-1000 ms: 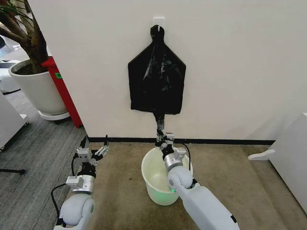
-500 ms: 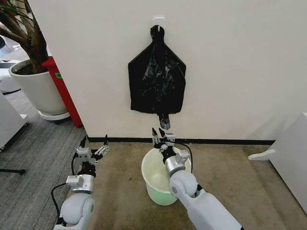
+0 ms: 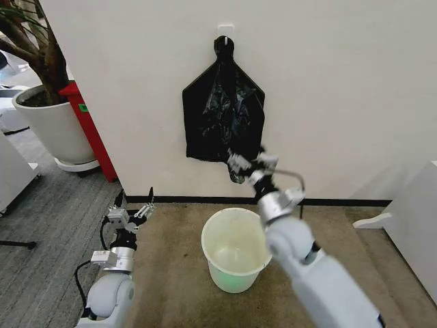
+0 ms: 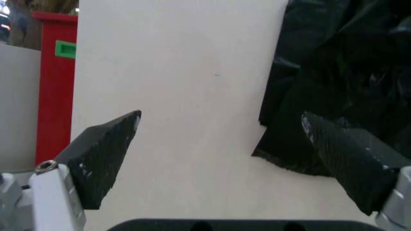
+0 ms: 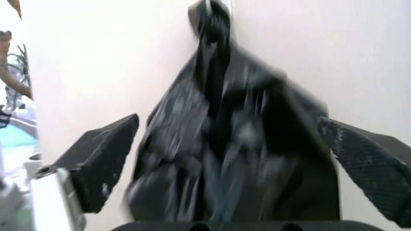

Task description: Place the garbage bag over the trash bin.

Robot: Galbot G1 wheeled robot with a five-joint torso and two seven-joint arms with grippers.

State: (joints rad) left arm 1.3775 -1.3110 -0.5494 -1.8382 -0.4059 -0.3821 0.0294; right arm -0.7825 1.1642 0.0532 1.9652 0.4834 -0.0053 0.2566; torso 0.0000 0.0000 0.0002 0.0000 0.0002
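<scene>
The trash bin [image 3: 205, 240], a cream-white bucket, stands on the carpet by the wall. Above it a flat black sheaf [image 3: 222, 113] hangs from a wall hook by its knotted top. A short tail of glossy film, the garbage bag [image 3: 237, 178], pokes out under the sheaf's lower edge. My right gripper [image 3: 251, 162] is raised to that lower edge, open, with nothing between its fingers. In the right wrist view the sheaf [image 5: 237, 144] hangs between the spread fingers of the right gripper [image 5: 228, 120]. My left gripper [image 3: 136, 201] waits open, low and left of the bin.
A large white planter [image 3: 51, 126] with a tree and a red cabinet [image 3: 89, 130] stand at the left along the wall. White furniture [image 3: 416, 225] sits at the right. The left wrist view faces the wall and the sheaf's [image 4: 334, 72] edge.
My right gripper opened and let go of the bag's tail, then rose from just above the bin to the sheaf's lower edge. The tail drew back up. The left arm stayed put.
</scene>
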